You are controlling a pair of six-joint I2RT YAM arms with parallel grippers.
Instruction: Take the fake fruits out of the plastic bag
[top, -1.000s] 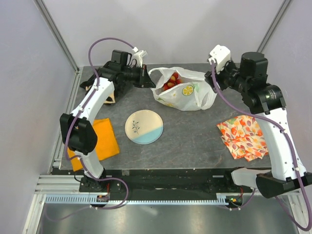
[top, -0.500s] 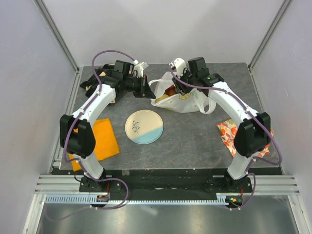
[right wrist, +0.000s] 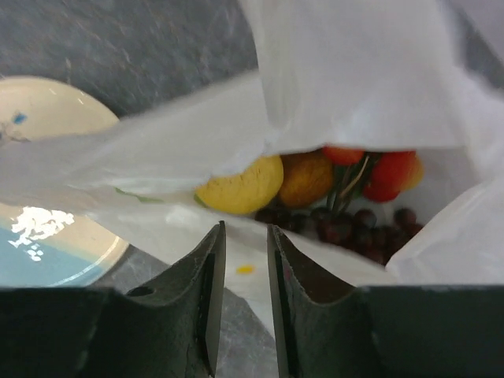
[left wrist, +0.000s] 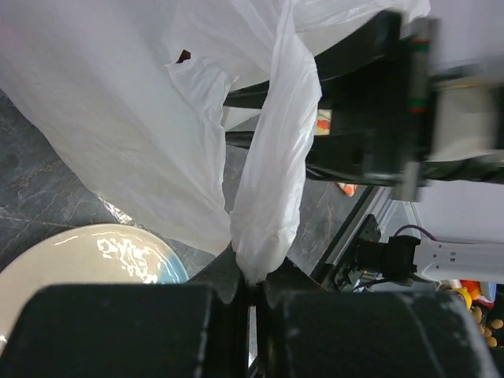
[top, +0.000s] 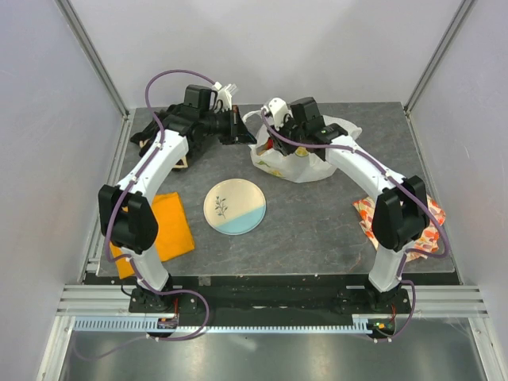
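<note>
The white plastic bag [top: 305,159] lies at the back middle of the table, its mouth facing left. My left gripper [top: 238,131] is shut on a bag handle [left wrist: 268,181], which it holds pulled up and taut at the jaws [left wrist: 252,279]. My right gripper [top: 274,141] is at the bag's mouth, its jaws a narrow gap apart and empty [right wrist: 246,232]. Just past its tips, inside the bag [right wrist: 354,71], lie a yellow lemon [right wrist: 240,185], a brown oval piece [right wrist: 307,177], red berries [right wrist: 386,169] and dark purple grapes [right wrist: 339,224]. The citrus slice is partly hidden.
A cream and blue plate [top: 235,206] sits in front of the bag and also shows in both wrist views [left wrist: 79,260] [right wrist: 47,236]. An orange cloth [top: 163,226] lies at the left. A fruit-patterned cloth [top: 429,230] lies at the right, under the right arm.
My right arm has swung from the bag's right side over to its mouth on the left. My left gripper has stayed shut on the handle, almost still.
</note>
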